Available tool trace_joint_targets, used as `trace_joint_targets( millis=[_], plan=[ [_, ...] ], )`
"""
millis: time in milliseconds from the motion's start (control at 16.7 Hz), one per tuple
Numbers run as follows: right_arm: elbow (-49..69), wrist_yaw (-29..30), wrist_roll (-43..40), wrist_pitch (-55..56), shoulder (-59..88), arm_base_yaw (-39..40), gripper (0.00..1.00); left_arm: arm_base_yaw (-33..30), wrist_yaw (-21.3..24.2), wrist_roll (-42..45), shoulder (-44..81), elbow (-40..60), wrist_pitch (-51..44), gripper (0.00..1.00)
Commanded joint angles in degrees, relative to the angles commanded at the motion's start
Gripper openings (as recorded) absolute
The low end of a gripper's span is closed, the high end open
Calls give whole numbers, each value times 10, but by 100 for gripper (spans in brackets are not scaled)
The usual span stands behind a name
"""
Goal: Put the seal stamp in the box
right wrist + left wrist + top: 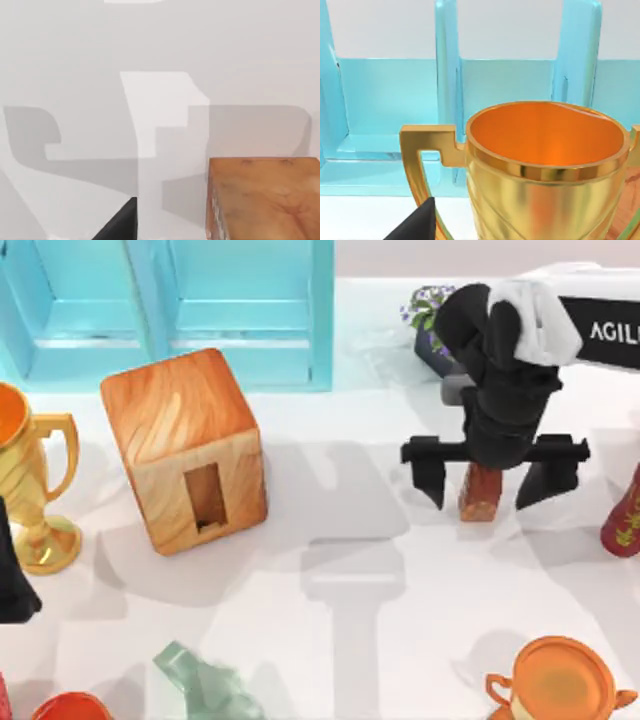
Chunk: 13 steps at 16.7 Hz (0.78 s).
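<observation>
The seal stamp (pixel 479 496), a small reddish-brown block, stands upright on the white table right of centre. My right gripper (pixel 484 498) hangs over it, open, with one black finger on each side of the stamp and a gap to both. The gripper's body hides the stamp's top. In the right wrist view the stamp (pixel 265 200) is close up, with one dark fingertip (pixel 120 225) beside it. The box (pixel 185 450), an orange-tan wooden cube, sits at the left with its narrow slot (pixel 205 497) facing the front. My left arm (pixel 10 575) is parked at the left edge.
A teal cabinet (pixel 200 310) lines the back. A gold trophy (pixel 35 490) stands left of the box, near the left arm. A dark red vase (pixel 625 515) is at the right edge, an orange cup (pixel 558 680) front right, a green glass bottle (pixel 200 680) front left, a potted plant (pixel 428 320) behind the right arm.
</observation>
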Motion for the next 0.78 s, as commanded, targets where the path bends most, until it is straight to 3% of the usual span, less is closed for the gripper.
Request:
trace_joint_targets(
  millis=[540, 780],
  plan=[
    [0, 0, 0, 0, 0, 0, 2, 0, 0, 0, 0, 0, 0, 100],
    [0, 0, 0, 0, 0, 0, 0, 0, 0, 0, 0, 0, 0, 100]
  ],
)
